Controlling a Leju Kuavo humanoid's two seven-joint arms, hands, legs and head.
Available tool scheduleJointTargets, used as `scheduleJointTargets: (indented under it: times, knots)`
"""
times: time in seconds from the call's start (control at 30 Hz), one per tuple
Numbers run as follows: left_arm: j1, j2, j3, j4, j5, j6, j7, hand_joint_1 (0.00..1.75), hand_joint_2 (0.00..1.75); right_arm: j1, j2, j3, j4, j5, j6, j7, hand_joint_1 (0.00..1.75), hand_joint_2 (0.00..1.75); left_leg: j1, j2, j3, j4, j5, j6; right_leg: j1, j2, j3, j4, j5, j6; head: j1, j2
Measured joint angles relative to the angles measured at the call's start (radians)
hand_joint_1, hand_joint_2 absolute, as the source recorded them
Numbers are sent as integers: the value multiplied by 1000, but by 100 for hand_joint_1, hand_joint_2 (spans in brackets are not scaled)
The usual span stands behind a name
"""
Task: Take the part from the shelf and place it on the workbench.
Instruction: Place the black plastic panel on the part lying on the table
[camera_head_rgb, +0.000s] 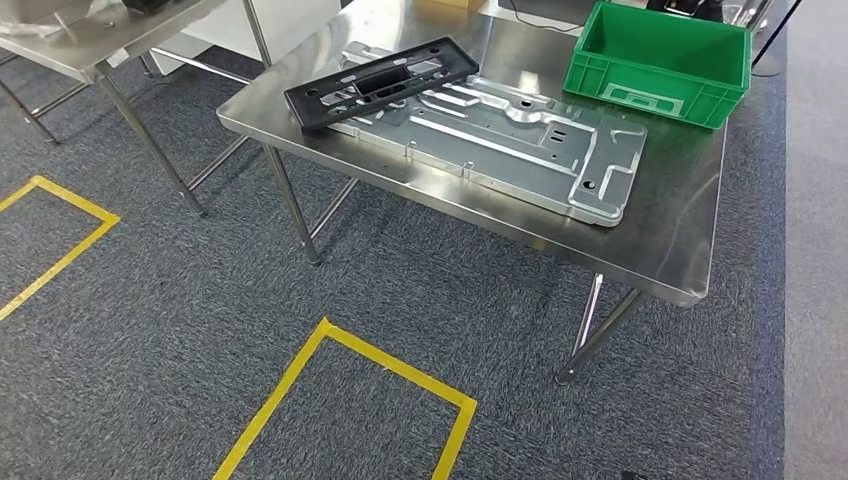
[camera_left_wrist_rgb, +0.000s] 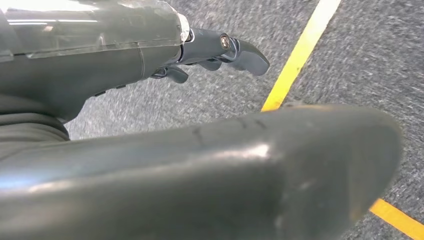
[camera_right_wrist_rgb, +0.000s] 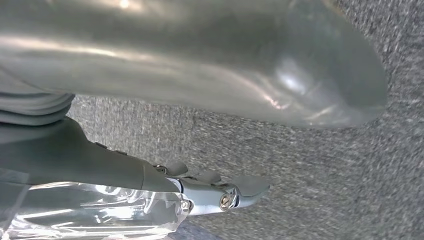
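Observation:
A long black plastic frame part (camera_head_rgb: 385, 80) lies on the steel workbench (camera_head_rgb: 680, 230), resting partly on a large silver metal plate (camera_head_rgb: 520, 140). My left hand (camera_left_wrist_rgb: 90, 70) hangs over grey carpet beside a yellow tape line (camera_left_wrist_rgb: 300, 50). Its fingers (camera_left_wrist_rgb: 235, 47) are stretched out, the thumb (camera_left_wrist_rgb: 250, 170) stands apart, and it holds nothing. My right hand (camera_right_wrist_rgb: 90, 160) also hangs above the carpet. Its fingers (camera_right_wrist_rgb: 225, 192) are extended, its thumb (camera_right_wrist_rgb: 225, 60) is apart from them, and it too holds nothing.
A green plastic crate (camera_head_rgb: 660, 60) stands at the workbench's far right corner. A second steel table (camera_head_rgb: 90, 45) is at the back left. Yellow tape squares (camera_head_rgb: 350, 390) mark the grey carpet in front of the workbench and at the left (camera_head_rgb: 60, 220).

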Motion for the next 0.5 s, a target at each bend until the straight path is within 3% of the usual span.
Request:
scheduleJointTargets:
  times: [0.07,0.1,0.17,0.2,0.27,0.33,0.37,0.43,0.5]
  knots:
    - [-4,0,0,0,0,0,0,0,0,3,0,0,0,0,0,0,0,0,0,51,-55,117,-67,-8,1,-27,2,-4,1,-9,-4,0]
    - [-5,0,0,0,0,0,0,0,0,4,0,0,0,0,1,0,0,0,2,61,-87,184,-96,-12,3,-41,1,-4,0,-12,-5,0]
    - [-3,0,0,0,0,0,0,0,0,5,0,0,1,1,1,0,0,0,4,68,-111,240,-103,-17,4,-67,1,-1,-3,-12,-5,0]
    - [-1,0,-1,0,0,0,0,0,0,5,0,0,1,2,2,0,0,0,5,74,-94,209,-79,-17,5,-79,2,1,-5,-10,-5,0]
    - [-2,0,-1,0,0,0,0,0,0,3,0,0,1,3,3,0,0,0,3,106,-20,71,-19,-13,6,-101,5,6,-12,-4,-5,0]
    - [-5,0,-1,0,0,1,-1,0,0,3,0,0,1,5,4,0,0,0,-3,135,31,-25,9,0,11,-121,9,12,-19,6,-4,0]
    - [-5,0,-1,0,0,1,-1,0,0,2,0,0,1,6,4,0,0,0,-6,137,37,-39,10,6,14,-130,11,13,-22,11,-3,0]
    - [-3,1,-2,0,0,1,-1,0,0,-1,0,0,0,6,4,1,0,0,-6,113,35,-42,15,18,12,-142,15,14,-25,21,-2,0]
    - [-2,1,-2,0,0,1,-1,0,0,-3,1,0,0,7,4,1,0,0,-2,94,36,-50,23,30,7,-108,6,44,-53,33,0,0]
